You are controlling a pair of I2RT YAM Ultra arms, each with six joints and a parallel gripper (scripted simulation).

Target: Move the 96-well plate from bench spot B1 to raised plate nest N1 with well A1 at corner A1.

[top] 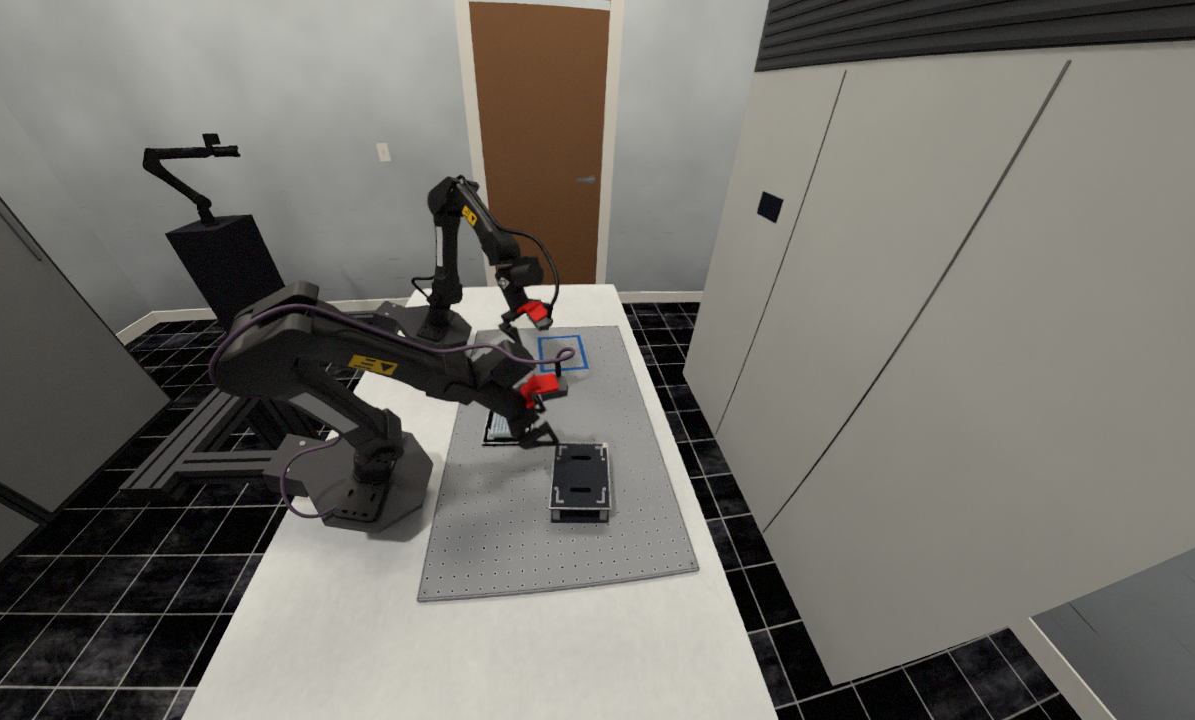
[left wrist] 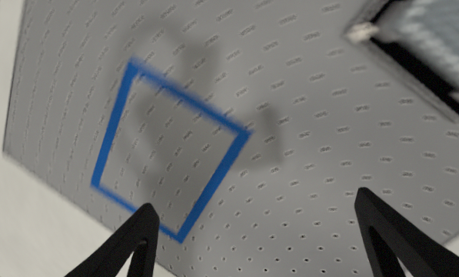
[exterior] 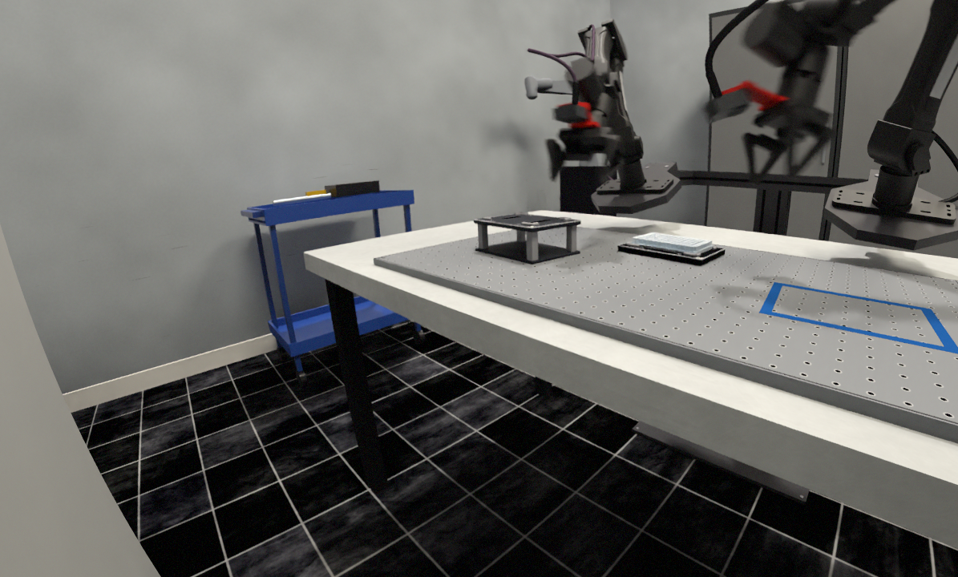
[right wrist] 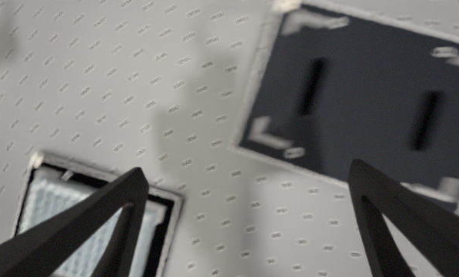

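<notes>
top view: plate (top: 499,426) (exterior: 672,242) (left wrist: 444,31) (right wrist: 44,200) in low holder (top: 499,443) (exterior: 704,259) (left wrist: 414,63) (right wrist: 161,231), behind right pincer (top: 540,438) (exterior: 579,171) (right wrist: 247,165); raised nest (top: 580,483) (exterior: 525,220) (right wrist: 367,115) unfilled. exterior: plate below, between both pincers, transfer not done. left wrist: left pincer (top: 513,335) (exterior: 776,171) (left wrist: 255,198) apart, nothing held, blue outline (left wrist: 114,127) (exterior: 770,297) (top: 583,352) ahead of it. right wrist: fingers apart, empty, nest ahead. grasp, carry, a1 match, flat seating all seem left.

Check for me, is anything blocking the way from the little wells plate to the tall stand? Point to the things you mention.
Nothing visible stands on the board between the plate (top: 498,424) (exterior: 672,244) (left wrist: 444,35) (right wrist: 56,204) and the raised nest (top: 580,472) (exterior: 527,221) (right wrist: 367,108). But the open right gripper (top: 541,438) (exterior: 579,171) (right wrist: 242,173) seems to hang above that gap, so it might get in the way.
</notes>
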